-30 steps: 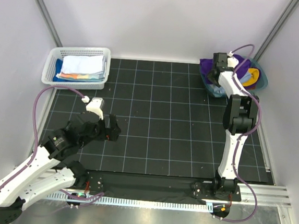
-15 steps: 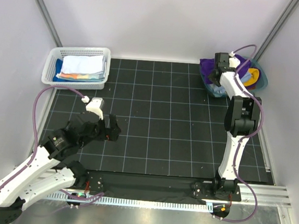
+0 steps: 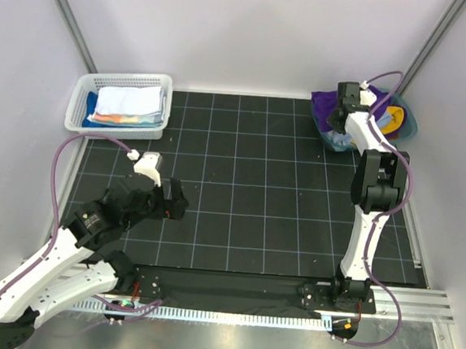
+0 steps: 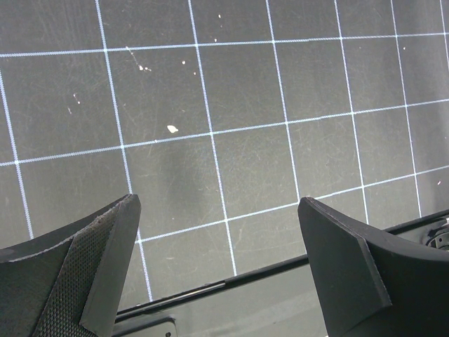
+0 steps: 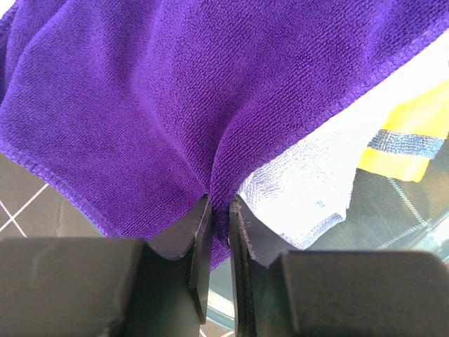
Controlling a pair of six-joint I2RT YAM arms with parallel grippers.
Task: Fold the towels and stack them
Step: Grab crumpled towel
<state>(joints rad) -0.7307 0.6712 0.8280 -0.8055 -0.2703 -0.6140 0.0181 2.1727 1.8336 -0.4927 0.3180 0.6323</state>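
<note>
A deep purple towel (image 5: 161,98) fills most of the right wrist view, and my right gripper (image 5: 219,210) is shut on a pinched fold of it. From above, that gripper (image 3: 347,96) sits over the teal tub (image 3: 406,124) at the back right, where the purple towel (image 3: 325,106) hangs over the rim. Beneath it lie a pale towel (image 5: 309,182) and a yellow-orange one with navy stripes (image 5: 414,133). Folded towels (image 3: 129,104) lie stacked in the white mesh basket (image 3: 84,96) at the back left. My left gripper (image 4: 217,210) hangs open over the bare mat, nothing between its fingers.
The black gridded mat (image 3: 248,192) covers the table between the basket and the tub. Grey walls close the cell on three sides. A metal rail (image 3: 418,303) runs along the near edge by the arm bases.
My right gripper has closed onto the purple towel's fold and shifted slightly right over the tub. The left arm has not moved.
</note>
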